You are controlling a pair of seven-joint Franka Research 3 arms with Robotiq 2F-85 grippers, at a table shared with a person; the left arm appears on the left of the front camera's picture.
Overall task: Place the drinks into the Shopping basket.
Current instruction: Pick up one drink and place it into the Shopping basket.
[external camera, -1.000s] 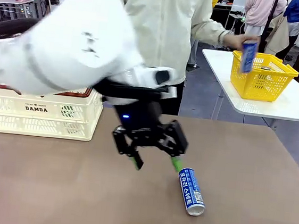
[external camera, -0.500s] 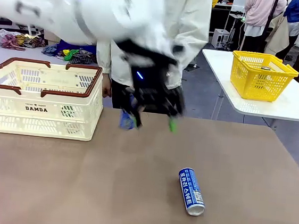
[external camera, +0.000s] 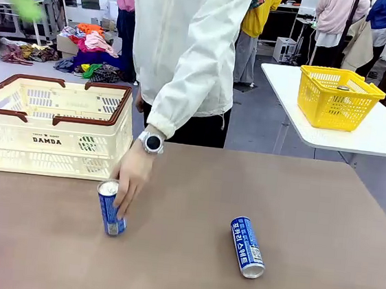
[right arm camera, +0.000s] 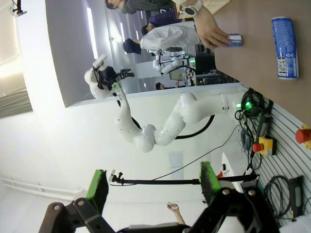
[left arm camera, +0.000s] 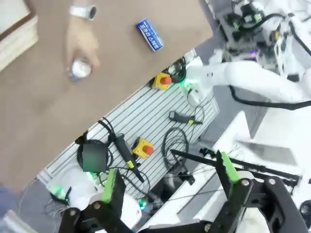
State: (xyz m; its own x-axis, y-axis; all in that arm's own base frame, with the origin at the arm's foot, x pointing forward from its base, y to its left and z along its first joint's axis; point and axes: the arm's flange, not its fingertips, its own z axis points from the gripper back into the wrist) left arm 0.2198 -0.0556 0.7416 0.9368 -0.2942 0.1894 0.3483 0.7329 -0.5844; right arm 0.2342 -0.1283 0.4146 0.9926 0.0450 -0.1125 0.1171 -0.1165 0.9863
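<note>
Both pincers are empty and sit clear of the work. The left pincer (left arm camera: 170, 182) has its green pads spread wide with nothing between them. It hangs high, so the bench (left arm camera: 43, 107) lies far below it, off past its fingertips. The right pincer (right arm camera: 153, 187) is also spread wide and grips nothing, with the bench edge well beyond its fingertips. That height looks deliberate, since it leaves the bench free for the person's hand (external camera: 132, 176).

The hand has its fingers on a standing blue can (external camera: 110, 208), which tips slightly with its silver top up, near the front wall of the Shopping basket (external camera: 18, 95). It is probably being set there as a drink to pick up. From the left pincer this can sits far below, with the basket's corner near it.

A lying blue can (external camera: 246, 247) rests on its side, well apart from the hand and towards the right pincer's side. Neither can is in the Shopping basket yet, and any descent should wait until the hand is off. A yellow basket (external camera: 321, 106) sits on a separate table, far from either pincer.
</note>
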